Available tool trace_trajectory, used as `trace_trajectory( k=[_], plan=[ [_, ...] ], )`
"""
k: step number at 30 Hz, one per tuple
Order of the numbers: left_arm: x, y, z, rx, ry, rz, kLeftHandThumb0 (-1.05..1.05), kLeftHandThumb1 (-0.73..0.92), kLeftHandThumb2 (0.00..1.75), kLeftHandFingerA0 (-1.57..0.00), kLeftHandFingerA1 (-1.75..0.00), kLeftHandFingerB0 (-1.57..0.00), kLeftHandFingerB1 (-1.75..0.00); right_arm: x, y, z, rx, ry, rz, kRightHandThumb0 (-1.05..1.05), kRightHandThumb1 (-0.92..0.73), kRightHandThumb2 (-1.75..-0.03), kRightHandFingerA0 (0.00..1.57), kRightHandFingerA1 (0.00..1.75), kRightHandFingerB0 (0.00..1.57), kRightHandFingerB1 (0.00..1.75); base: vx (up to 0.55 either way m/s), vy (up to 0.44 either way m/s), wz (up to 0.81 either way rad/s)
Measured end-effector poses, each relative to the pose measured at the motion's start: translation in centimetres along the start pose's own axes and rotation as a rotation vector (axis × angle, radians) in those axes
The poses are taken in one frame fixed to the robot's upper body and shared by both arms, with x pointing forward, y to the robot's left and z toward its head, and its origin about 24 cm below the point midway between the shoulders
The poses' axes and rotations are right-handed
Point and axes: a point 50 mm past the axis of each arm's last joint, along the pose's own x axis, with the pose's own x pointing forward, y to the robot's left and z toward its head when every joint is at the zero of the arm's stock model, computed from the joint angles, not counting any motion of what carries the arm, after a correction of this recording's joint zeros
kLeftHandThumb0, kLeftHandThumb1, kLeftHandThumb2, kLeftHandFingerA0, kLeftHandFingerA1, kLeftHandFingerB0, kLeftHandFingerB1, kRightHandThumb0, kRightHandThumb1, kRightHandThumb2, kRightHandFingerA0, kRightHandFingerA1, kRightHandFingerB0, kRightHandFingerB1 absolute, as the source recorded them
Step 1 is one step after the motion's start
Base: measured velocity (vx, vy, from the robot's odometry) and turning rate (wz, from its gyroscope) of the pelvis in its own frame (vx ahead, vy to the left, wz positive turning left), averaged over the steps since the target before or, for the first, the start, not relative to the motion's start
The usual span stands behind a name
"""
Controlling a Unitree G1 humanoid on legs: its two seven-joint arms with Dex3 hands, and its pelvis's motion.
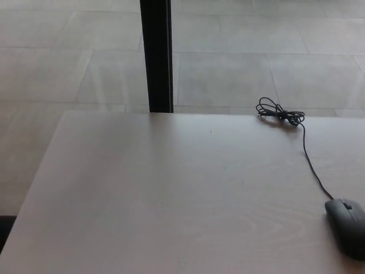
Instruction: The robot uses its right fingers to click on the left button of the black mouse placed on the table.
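Head view: black mouse (348, 226) lies at the near right corner of the pale worktop (171, 194), partly cut by the frame edge. Its cable (311, 162) runs back to a coiled bundle (279, 112) nr the far edge, w/ a dark post (156, 54) beyond. Neither hand shows, so hand state can't be told.

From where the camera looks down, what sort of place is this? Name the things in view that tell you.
Probably an office or lab workspace indoors: a pale wood-grain table, a wired black mouse with its cable bundled at the far edge, and a large-tiled floor beyond a black post.
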Motion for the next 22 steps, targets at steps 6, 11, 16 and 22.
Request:
trace_trajectory(
  k=[6, 11, 16, 22],
  plan=[
    [-0.4, 0.9, -1.0, -0.021, 0.046, 0.038, -0.93, 0.81, 1.07, -0.66, -0.60, -0.65, -0.61, -4.0, -0.8, -6.2, -0.004, 0.278, -0.033, -0.73, -0.87, -0.65, 0.59, 0.71, 0.54, 0.49, 0.00, 0.000, 0.00],
    [-0.4, 1.0, -1.3, -0.047, 0.064, 0.061, -0.93, 0.77, 1.04, -0.67, -0.62, -0.68, -0.63, -7.2, 1.1, -8.8, 0.043, 0.439, 0.006, -0.72, -0.88, -0.66, 0.67, 0.78, 0.57, 0.46, 0.00, 0.000, 0.00],
    [-0.6, 1.7, -2.2, -0.074, 0.119, 0.104, -0.91, 0.92, 0.79, -0.73, -0.59, -0.67, -0.60, -9.4, 3.6, -9.7, 0.134, 0.551, 0.033, -0.73, -0.68, -1.02, 1.12, 1.31, 0.64, 0.69, 0.00, 0.000, 0.00],
    [-1.1, 2.4, -3.1, -0.064, 0.167, 0.131, -0.91, 0.92, 0.84, -0.74, -0.61, -0.64, -0.60, -10.6, 6.5, -8.7, 0.278, 0.612, 0.064, -0.75, -0.71, -1.08, 1.08, 1.31, 0.77, 0.88, 0.00, 0.000, 0.00]
  ],
)
